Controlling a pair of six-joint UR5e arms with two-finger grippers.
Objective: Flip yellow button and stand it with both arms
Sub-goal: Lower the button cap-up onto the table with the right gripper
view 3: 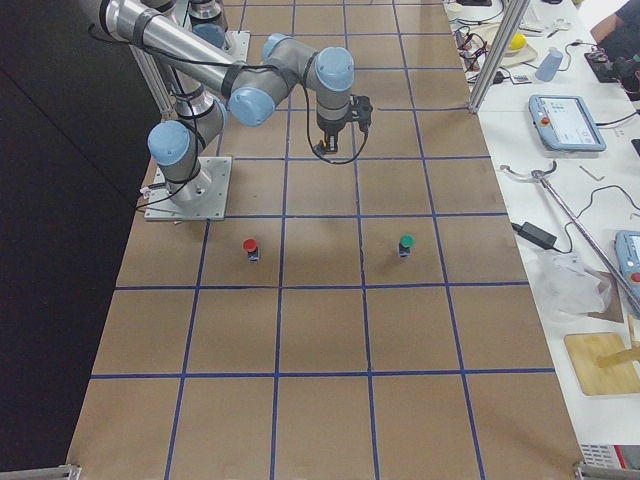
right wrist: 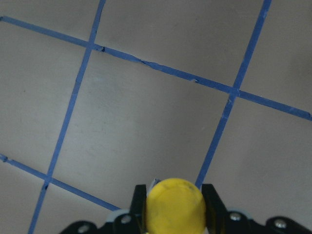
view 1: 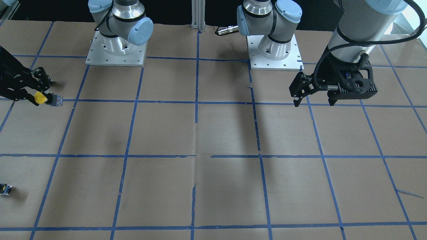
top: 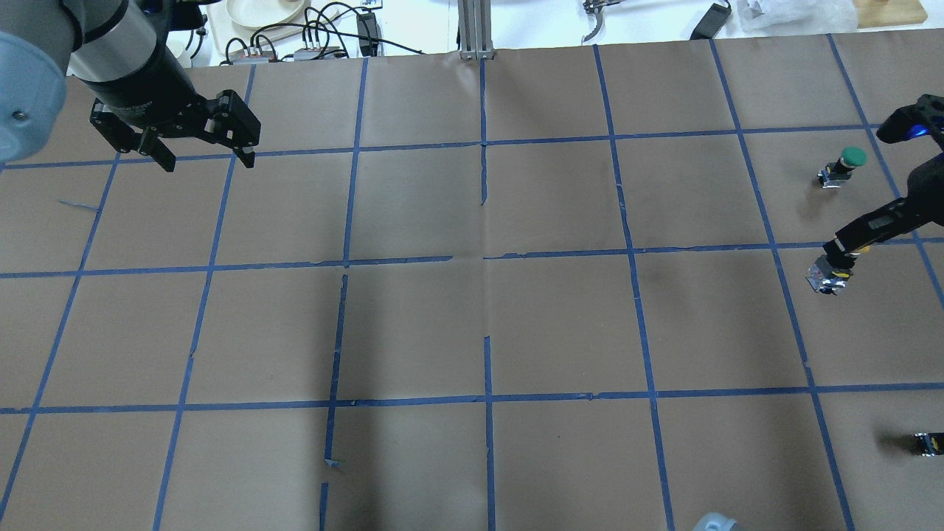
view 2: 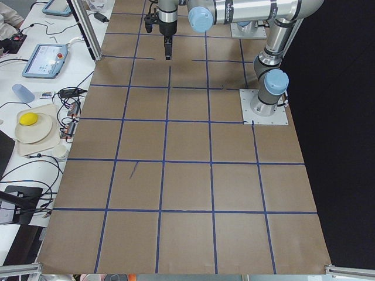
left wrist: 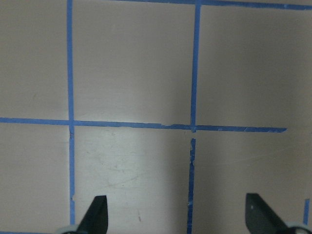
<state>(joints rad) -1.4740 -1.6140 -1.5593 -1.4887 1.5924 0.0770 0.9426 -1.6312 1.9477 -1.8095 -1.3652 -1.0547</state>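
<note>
The right gripper (view 1: 39,96) is clenched on the yellow button (view 1: 48,99), its black fingers (right wrist: 140,204) pinching either side of the smooth round cap. The button's long axis runs in line with the fingers. The cap faces back toward the wrist, and the boxy grey-black contact block juts past the fingertips toward the table's middle. The block is clear of the paper. It is held near the table's (view 1: 227,133) right end, over matte brown paper gridded with blue tape. An upright green-capped button (top: 841,168) stands a square farther out, and a small black block (top: 928,442) lies nearer the robot. The left gripper (top: 209,161) hangs well apart, jaws spread wide and holding nothing, with several squares of paper between the two.
</note>
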